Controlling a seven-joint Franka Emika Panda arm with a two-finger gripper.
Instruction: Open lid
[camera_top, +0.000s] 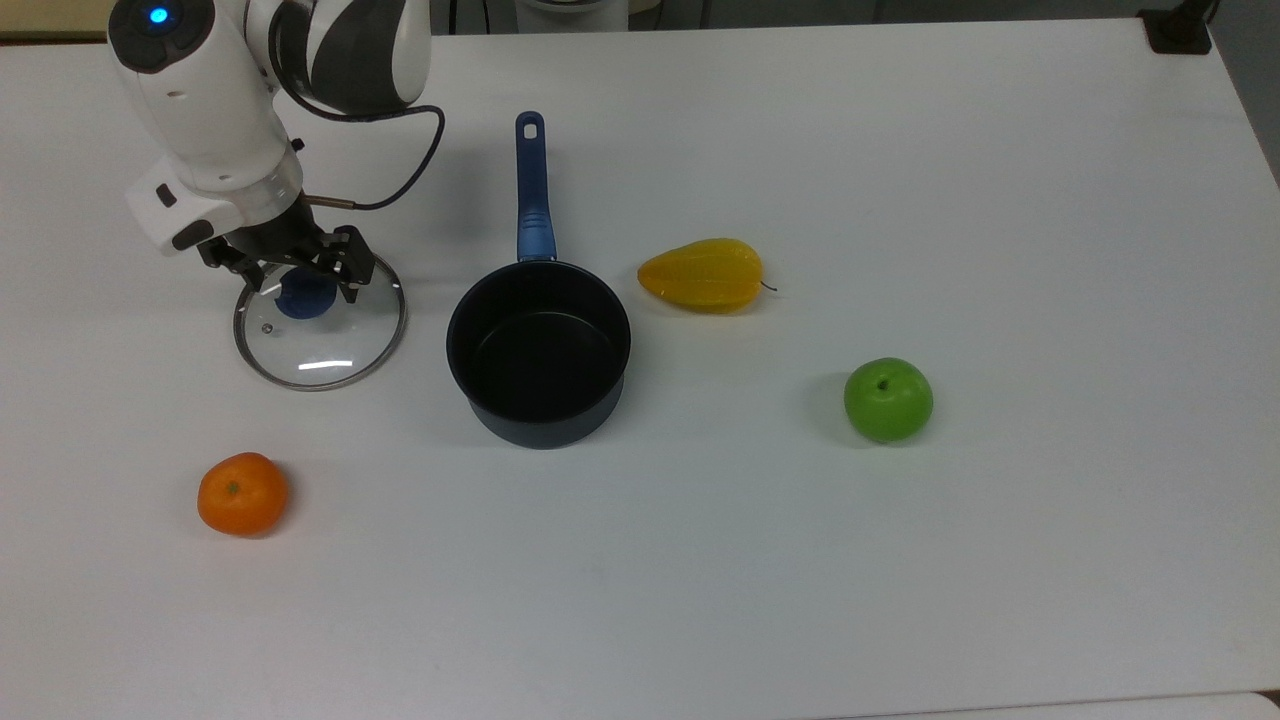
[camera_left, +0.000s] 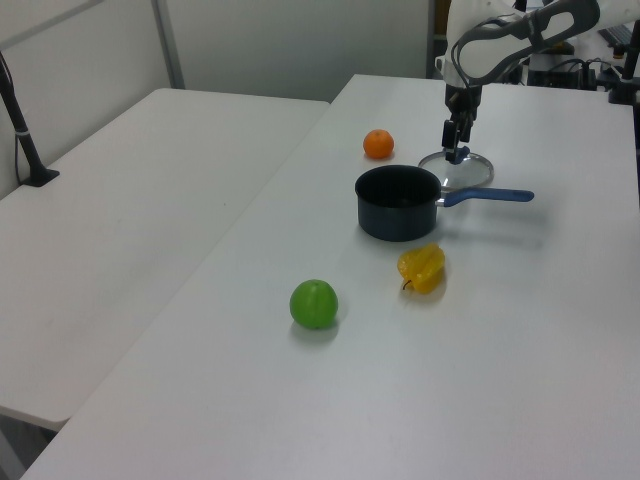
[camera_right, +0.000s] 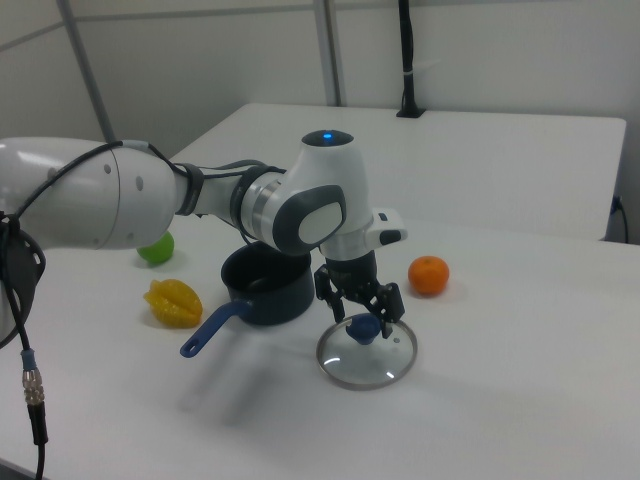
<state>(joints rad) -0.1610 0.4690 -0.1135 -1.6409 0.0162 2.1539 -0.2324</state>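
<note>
Top view: gripper (camera_top: 300, 277) over the blue knob (camera_top: 303, 297) of the lid (camera_top: 320, 322), fingers spread apart, one to each side of the knob, not clamping it. Right view: same gripper (camera_right: 362, 308) spread just above the knob (camera_right: 363, 328), fingertips clear of it. Left view: gripper (camera_left: 455, 142) hanging above the lid (camera_left: 457, 169).

Lid flat on the white tabletop (camera_top: 900, 560), knob up, off the saucepan (camera_top: 539, 352). Clear glass, metal rim, small steam hole at about 8 o'clock from the knob in the top view. Lid at 9 o'clock from the saucepan in the top view, near it, not touching. In the right view, lid (camera_right: 366, 355) at roughly 4 o'clock from the saucepan (camera_right: 268, 285).

Saucepan uncovered, dark inside, nothing visible in it; blue handle (camera_top: 532, 190) pointing to 12 o'clock in the top view.

Orange (camera_top: 242, 493) at 7 o'clock from the lid in the top view, well apart. Yellow fruit (camera_top: 703, 274) at about 2 o'clock from the saucepan, near its rim. Green apple (camera_top: 887, 399) at 3 o'clock from the saucepan, well apart.

Black cable (camera_top: 405, 170) looping from the wrist above the gripper.
</note>
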